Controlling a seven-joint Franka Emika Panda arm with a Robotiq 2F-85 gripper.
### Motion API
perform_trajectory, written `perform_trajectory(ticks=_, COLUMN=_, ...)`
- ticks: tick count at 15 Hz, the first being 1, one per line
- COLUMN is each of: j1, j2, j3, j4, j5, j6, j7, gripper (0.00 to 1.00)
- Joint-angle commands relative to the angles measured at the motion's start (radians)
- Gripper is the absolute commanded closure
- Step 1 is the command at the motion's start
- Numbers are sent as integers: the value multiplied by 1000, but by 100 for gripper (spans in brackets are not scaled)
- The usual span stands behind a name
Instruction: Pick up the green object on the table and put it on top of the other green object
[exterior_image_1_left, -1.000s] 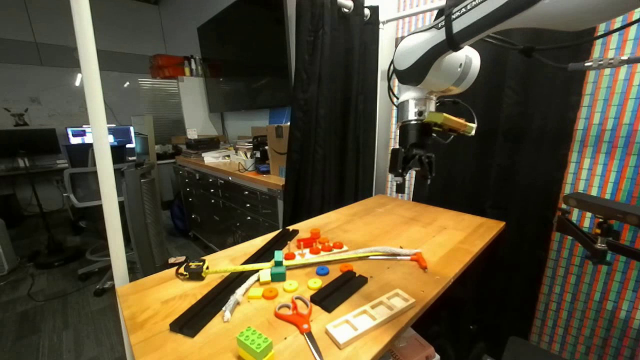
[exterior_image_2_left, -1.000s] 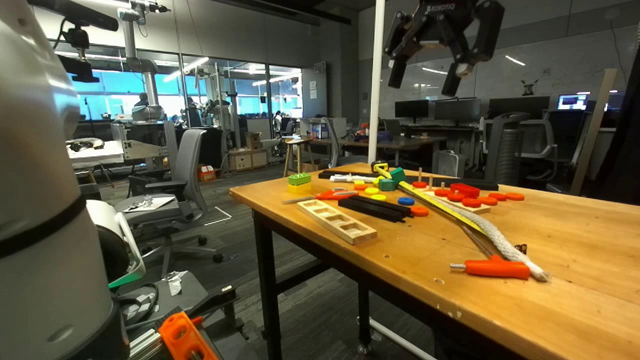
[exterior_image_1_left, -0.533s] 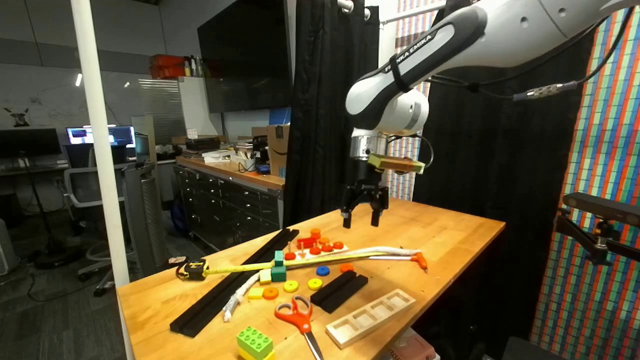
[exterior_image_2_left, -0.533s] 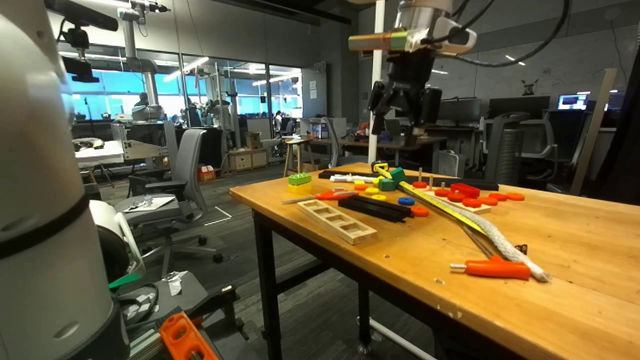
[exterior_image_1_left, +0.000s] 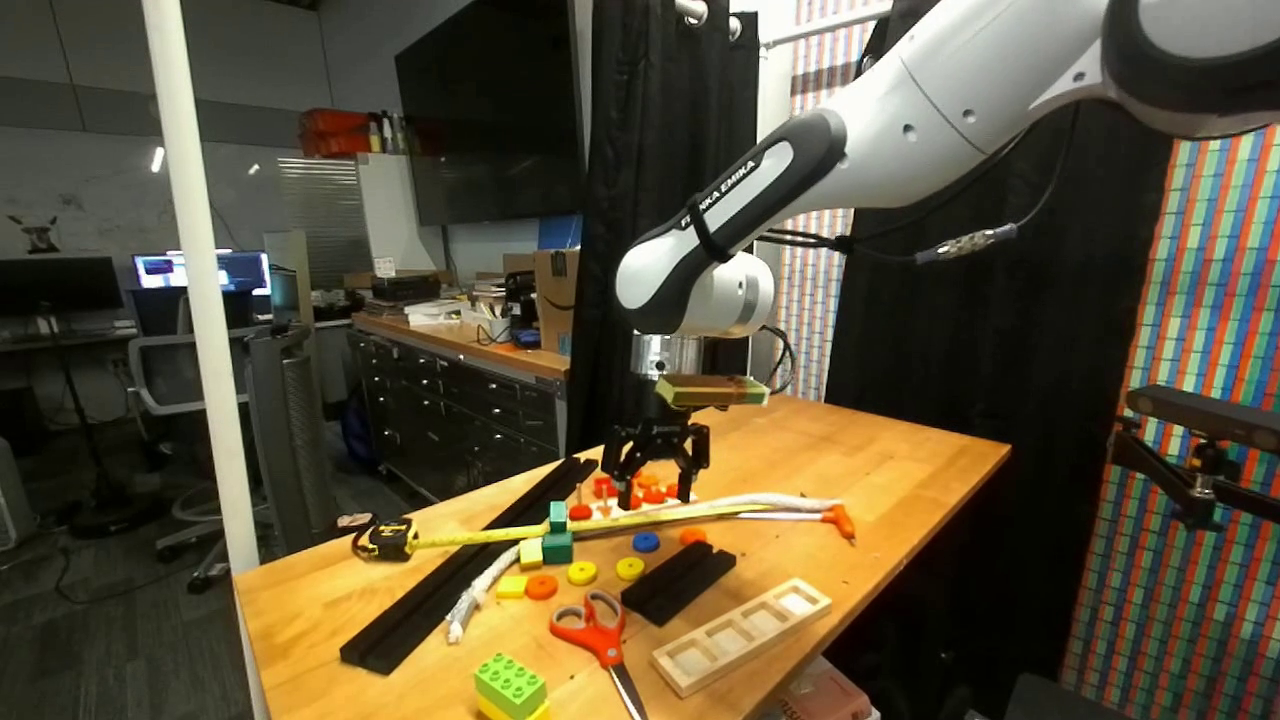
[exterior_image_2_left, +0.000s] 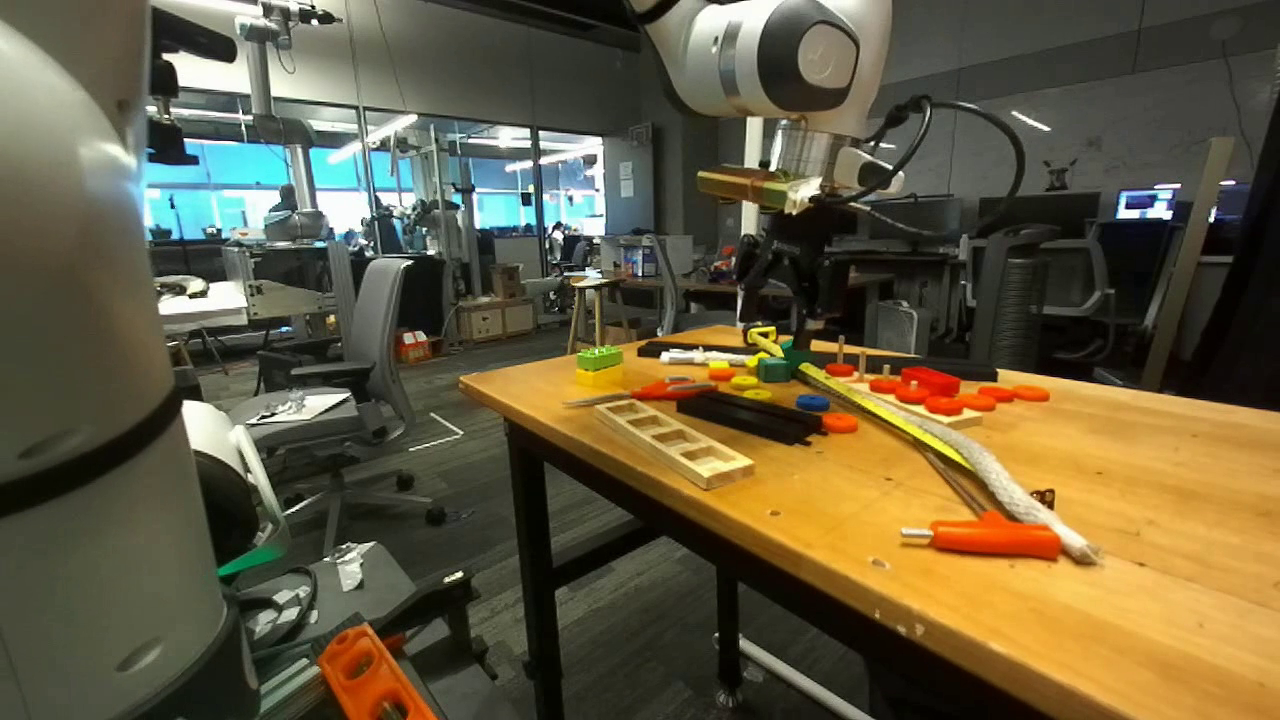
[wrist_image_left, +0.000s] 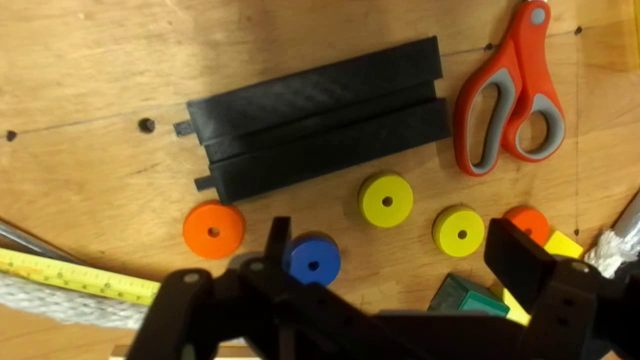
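Green blocks — apparently two — lie apart from one lime studded brick.

Bright hues, tan table

Lime is shown by the brick, dark green by two blocks, greenish yellow by two discs. The scissor handles are coloured orange-red and grey, the backdrop striped in red, green and blue.
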Motion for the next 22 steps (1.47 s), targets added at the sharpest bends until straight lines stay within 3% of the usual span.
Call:
perform_trajectory(ticks=1, j1=1, j2=79, j3=12, j4=107, j5=18, j6=29, j7=21, gripper=0)
perform_trajectory(ticks=11, j1=34, j2=273, j3=44, j4=320, j5=3, j6=54, j7=84, gripper=0)
perform_trajectory(ticks=22, j1=70, j2=454, j3=17, j4=560, j5=-33, j6=24, j7=209, gripper=0)
